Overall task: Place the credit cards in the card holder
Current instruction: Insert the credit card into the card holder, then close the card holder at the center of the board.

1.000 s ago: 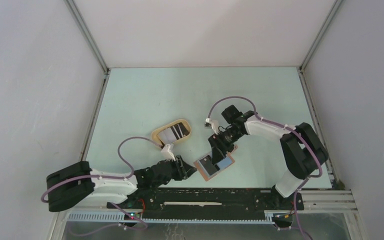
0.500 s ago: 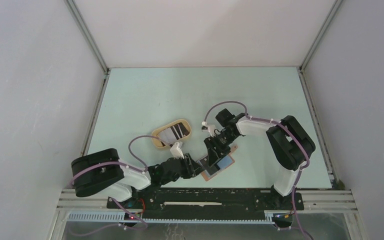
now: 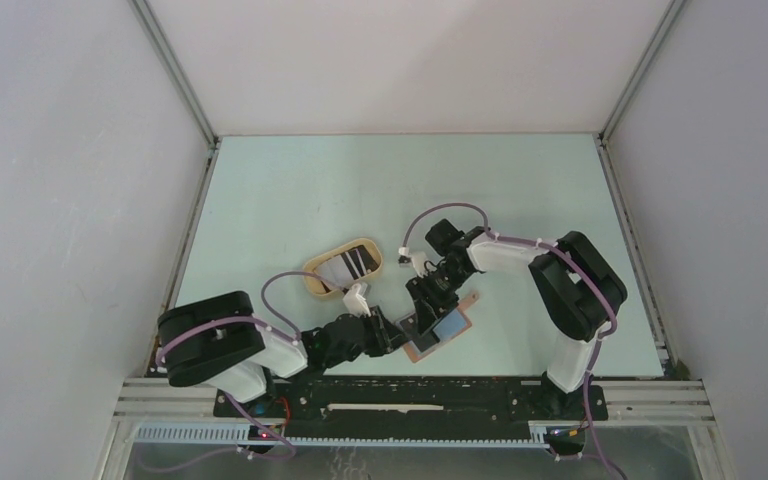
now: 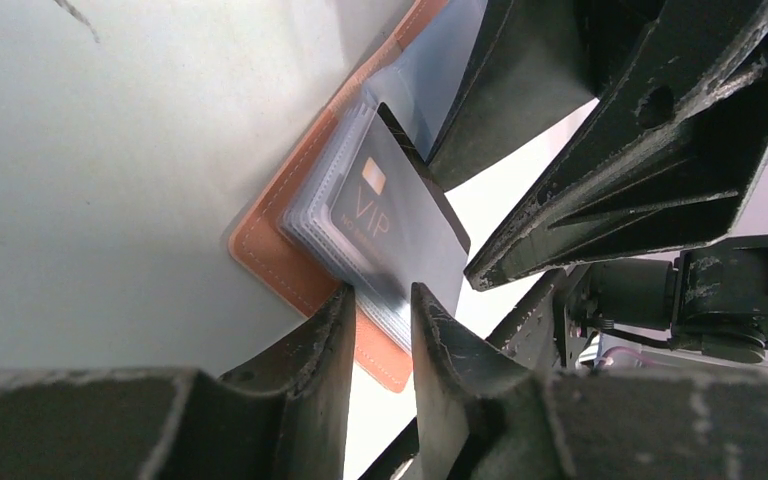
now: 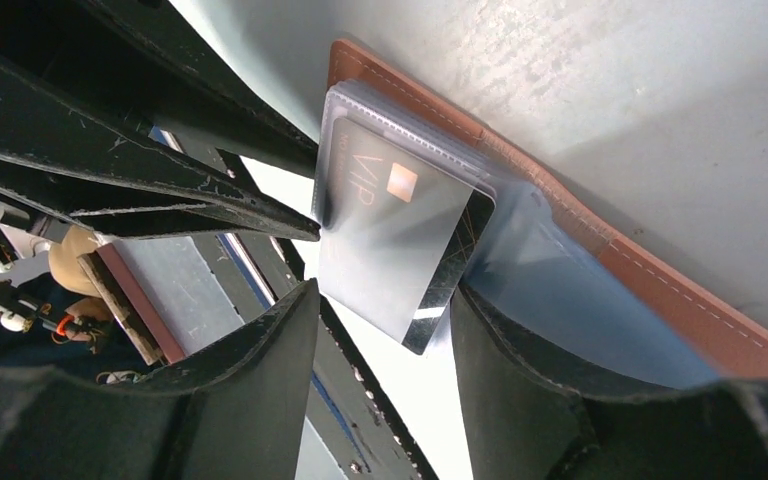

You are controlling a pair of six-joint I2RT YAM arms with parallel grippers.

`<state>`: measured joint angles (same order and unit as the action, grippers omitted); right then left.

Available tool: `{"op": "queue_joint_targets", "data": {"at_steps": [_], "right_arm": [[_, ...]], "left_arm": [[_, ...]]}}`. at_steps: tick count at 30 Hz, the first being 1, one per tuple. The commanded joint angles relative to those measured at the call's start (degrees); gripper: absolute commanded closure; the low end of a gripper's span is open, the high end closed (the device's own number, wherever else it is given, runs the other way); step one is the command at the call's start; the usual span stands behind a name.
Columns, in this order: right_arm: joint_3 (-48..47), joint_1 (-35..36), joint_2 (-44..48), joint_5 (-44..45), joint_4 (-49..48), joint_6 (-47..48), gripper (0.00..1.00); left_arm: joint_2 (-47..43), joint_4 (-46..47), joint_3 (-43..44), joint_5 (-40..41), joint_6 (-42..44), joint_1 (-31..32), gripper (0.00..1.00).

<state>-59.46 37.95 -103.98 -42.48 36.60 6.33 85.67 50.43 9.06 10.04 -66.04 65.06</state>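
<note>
Pale green tabletop (image 3: 290,200), boxed in by white walls, is seen with the card holder (image 3: 450,324) laid open near its front edge, between the two arms. One dark credit card (image 5: 392,240), marked VIP, is lodged partway in a clear sleeve of the holder, and its free end is left sticking out at a slant. The right gripper (image 5: 385,290) is placed astride that free end, one finger beside each edge. Whether the edges are pressed cannot be told, but the placing is judged to serve for pushing the card home. The left gripper (image 4: 380,295) is set low on the opposite side, its jaws narrow, with the edge of the sleeve stack between them; a pinch cannot be confirmed. It is judged to be put there so that the holder is kept from sliding. Other credit cards (image 3: 350,264) are seen lying in the tan oval tray (image 3: 312,284), near the left arm.
</note>
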Motion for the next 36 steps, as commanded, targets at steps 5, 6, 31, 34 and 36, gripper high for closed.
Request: {"op": "queue_joint_targets", "data": {"at_steps": [5,6,31,34,36], "right_arm": [[-5.2,0.1,3.9,-0.2,6.5,8.4,0.33],[-5.2,-0.6,5.4,-0.3,7.4,10.2,0.32],[1.3,-25.3,31.2,-12.1,7.3,15.5,0.16],[1.2,-26.5,25.1,-6.8,7.1,13.9,0.19],[0.8,-26.6,20.9,-3.1,6.3,12.2,0.23]], "left_arm": [[-2.0,3.9,-0.5,-2.1,1.6,-0.3,0.65],[-3.3,3.6,-1.2,-2.1,2.0,-0.3,0.64],[-52.2,-28.9,-4.1,10.8,17.9,-0.6,0.02],[-48.5,-23.2,-5.3,8.6,17.4,-0.8,0.03],[-45.0,-22.8,-4.1,7.5,17.3,-0.8,0.04]]}}
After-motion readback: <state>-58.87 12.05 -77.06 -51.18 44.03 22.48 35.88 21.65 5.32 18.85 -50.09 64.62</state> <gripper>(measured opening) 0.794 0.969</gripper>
